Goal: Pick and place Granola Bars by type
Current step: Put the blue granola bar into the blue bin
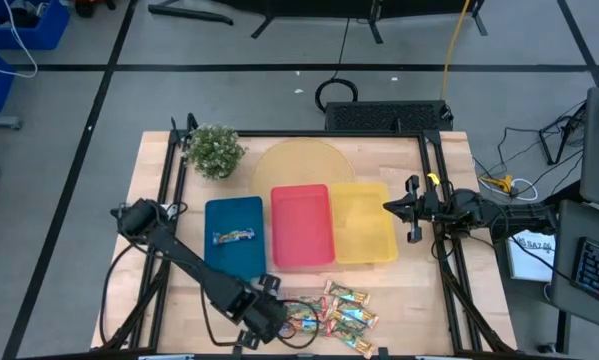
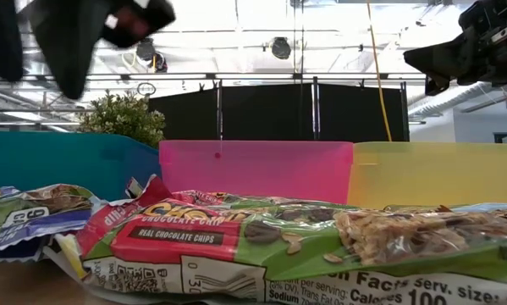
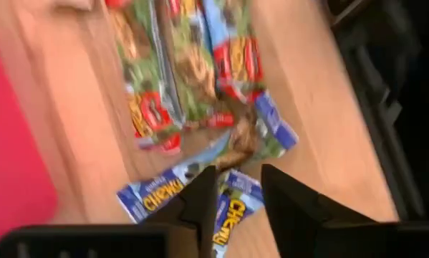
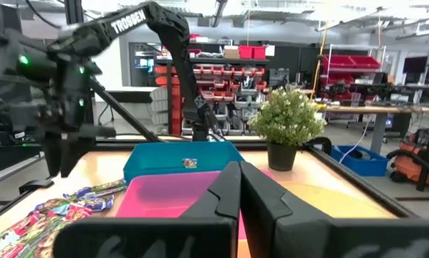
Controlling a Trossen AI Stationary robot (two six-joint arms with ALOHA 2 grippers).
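**Left arm poised over the bar pile**

At the table's near edge, the left gripper (image 1: 266, 322) hangs just above the heap of granola bars (image 1: 337, 315), its arm stretched low and diagonal from the far-left base. Its fingers (image 3: 202, 204) stand narrowly parted over a blue-wrapped bar (image 3: 232, 208), gripping nothing. Beyond the pile sit the blue tray (image 1: 234, 235), already holding one bar (image 1: 232, 236), the red tray (image 1: 301, 226) and the yellow tray (image 1: 364, 222). Beside the yellow tray, the right gripper (image 1: 399, 208) waits raised, fingers pressed together.
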